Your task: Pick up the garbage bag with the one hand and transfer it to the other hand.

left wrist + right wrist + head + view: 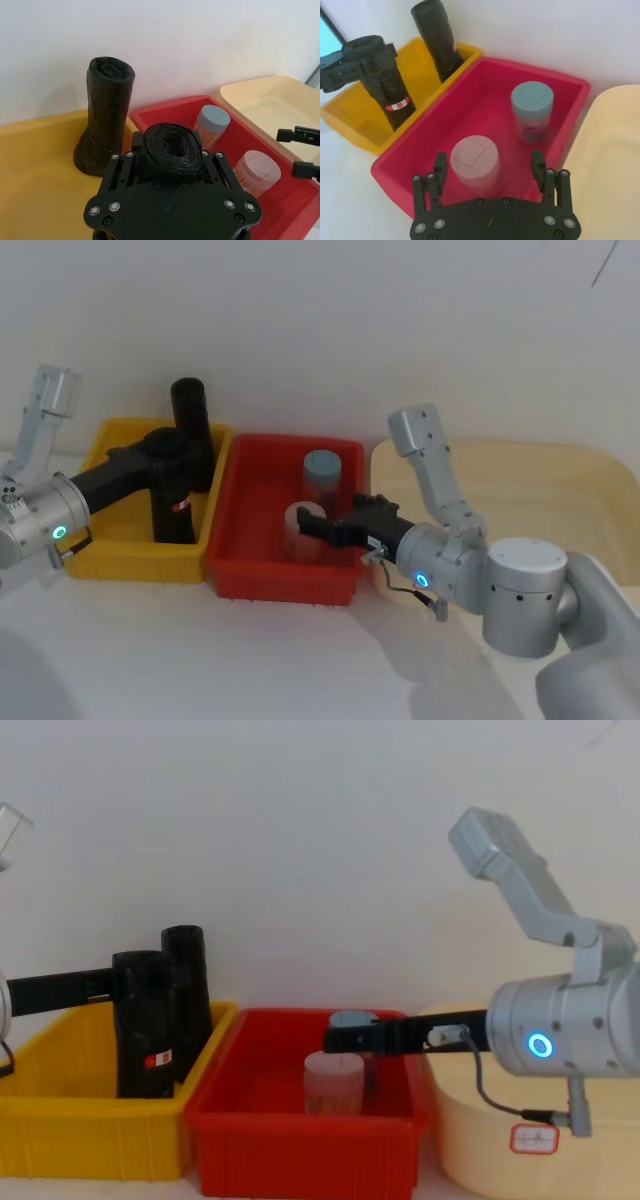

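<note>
Though gripped, garbage bag (171,522) seemingly touches taller roll (190,412).

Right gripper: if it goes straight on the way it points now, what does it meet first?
Probably the pink-lidded jar, standing just ahead of the right gripper's open fingers. The chest view suggests it might skim over the lid; then the garbage bag is next.

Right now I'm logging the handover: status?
Left hand shut on garbage bag, upright in yellow bin. Right hand open above red bin. Taller roll close behind.
</note>
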Robot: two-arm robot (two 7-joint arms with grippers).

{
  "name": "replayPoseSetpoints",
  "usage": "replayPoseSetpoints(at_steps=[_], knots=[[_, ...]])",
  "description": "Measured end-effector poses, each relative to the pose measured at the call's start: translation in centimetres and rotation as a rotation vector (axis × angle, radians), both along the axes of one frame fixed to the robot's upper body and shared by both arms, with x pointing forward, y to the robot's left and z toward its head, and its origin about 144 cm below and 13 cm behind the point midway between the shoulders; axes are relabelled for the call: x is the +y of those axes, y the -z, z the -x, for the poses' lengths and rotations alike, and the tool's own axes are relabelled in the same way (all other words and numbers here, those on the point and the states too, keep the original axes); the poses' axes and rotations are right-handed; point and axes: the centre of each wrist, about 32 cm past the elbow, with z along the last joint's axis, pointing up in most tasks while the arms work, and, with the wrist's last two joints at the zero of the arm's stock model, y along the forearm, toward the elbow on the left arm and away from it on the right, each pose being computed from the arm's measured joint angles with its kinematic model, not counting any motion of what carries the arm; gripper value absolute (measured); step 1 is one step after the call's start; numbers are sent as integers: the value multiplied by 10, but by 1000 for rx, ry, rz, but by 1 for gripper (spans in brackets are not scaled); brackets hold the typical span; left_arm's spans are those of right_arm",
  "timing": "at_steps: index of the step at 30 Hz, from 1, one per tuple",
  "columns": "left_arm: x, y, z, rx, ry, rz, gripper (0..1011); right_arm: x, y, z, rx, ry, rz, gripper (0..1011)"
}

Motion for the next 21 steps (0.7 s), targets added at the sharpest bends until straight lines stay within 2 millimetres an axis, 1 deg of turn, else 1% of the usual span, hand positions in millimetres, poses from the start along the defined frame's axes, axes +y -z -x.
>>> replayPoseSetpoints(at_steps=[14,21], knots=[[0,0,0,0,0,0,507,18,1,-9,24,-64,32,1001],[0,0,0,0,0,0,507,24,3,-13,7,-74,57,1001]])
